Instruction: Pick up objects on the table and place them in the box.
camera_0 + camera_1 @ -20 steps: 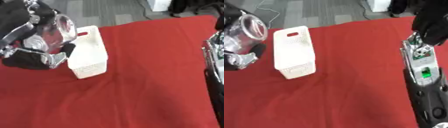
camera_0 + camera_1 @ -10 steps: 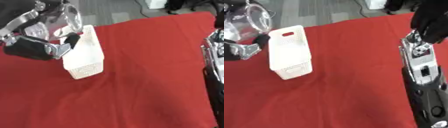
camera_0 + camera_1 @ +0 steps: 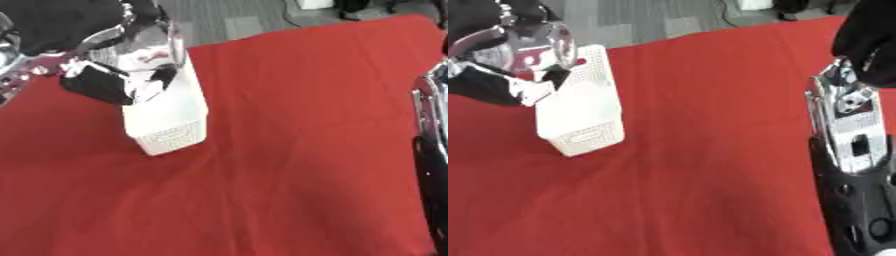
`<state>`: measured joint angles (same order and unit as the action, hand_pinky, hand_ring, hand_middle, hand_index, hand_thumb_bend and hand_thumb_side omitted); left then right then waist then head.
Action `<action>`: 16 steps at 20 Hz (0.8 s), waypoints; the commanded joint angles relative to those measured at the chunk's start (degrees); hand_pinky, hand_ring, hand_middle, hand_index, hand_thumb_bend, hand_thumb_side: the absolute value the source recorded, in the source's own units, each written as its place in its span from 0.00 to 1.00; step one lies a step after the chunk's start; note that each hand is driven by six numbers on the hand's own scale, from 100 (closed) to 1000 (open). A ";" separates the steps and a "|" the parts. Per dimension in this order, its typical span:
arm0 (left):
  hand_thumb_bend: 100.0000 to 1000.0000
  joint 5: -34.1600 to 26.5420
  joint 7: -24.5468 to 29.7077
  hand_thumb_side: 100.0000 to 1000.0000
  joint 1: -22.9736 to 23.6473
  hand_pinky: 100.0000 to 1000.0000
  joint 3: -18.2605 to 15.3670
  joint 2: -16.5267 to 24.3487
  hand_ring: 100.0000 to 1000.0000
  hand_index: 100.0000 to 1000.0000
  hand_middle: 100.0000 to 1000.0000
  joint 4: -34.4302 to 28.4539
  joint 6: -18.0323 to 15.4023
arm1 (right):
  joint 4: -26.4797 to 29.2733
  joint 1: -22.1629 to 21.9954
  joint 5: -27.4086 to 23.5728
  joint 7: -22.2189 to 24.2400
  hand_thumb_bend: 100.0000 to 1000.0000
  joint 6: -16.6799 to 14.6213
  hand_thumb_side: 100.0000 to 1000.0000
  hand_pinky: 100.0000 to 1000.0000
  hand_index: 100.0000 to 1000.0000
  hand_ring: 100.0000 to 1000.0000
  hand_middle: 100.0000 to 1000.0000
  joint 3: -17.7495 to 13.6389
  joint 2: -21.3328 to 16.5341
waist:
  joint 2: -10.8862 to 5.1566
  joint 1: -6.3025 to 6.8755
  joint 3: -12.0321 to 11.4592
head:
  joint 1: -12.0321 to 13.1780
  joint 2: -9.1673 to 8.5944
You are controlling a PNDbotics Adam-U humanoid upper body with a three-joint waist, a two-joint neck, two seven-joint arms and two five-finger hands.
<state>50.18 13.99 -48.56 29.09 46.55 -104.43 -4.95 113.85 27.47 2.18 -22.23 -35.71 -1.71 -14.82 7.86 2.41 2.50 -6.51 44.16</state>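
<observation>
Carried further over the white box [image 3: 579, 117] than half a second ago, left hand [image 3: 105, 85] now above its open top with fingers curled round a clear, shiny object [image 3: 527, 50] with red showing through it, held just over the rim and not yet released. Likely light, stiff and slick, perhaps thin plastic or glass, so best gripped round the body rather than by an edge. Seen more plainly against the box in the right eye view, along with the right forearm and dark hand [image 3: 870, 42], fingers not discernible; only an arm sliver in the left eye view.
</observation>
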 commanded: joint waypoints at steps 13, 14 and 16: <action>0.00 16.75 1.73 0.50 0.20 0.00 2.70 -1.57 0.00 0.04 0.00 7.35 -9.73 | 0.75 3.23 -1.86 1.31 0.00 -0.65 1.00 0.29 0.42 0.27 0.26 1.16 0.84 | 0.19 0.59 1.88 | 3.22 -0.04; 0.00 17.53 1.96 0.50 0.53 0.00 3.01 -1.72 0.00 0.04 0.00 7.81 -10.67 | 0.75 3.34 -1.93 1.38 0.00 -0.69 1.00 0.29 0.42 0.27 0.26 1.19 0.91 | 0.22 0.65 1.97 | 3.29 -0.04; 0.00 18.96 2.60 0.49 1.15 0.00 3.55 -2.05 0.00 0.05 0.00 8.90 -12.30 | 0.75 3.46 -2.06 1.42 0.00 -0.72 1.00 0.29 0.42 0.27 0.26 1.12 1.00 | 0.27 0.74 2.13 | 3.35 -0.04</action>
<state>67.95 16.32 -46.82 32.87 43.87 -95.65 -16.16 113.85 29.81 0.42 -21.09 -36.39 -0.60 -13.69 8.76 3.13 4.57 -3.65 44.16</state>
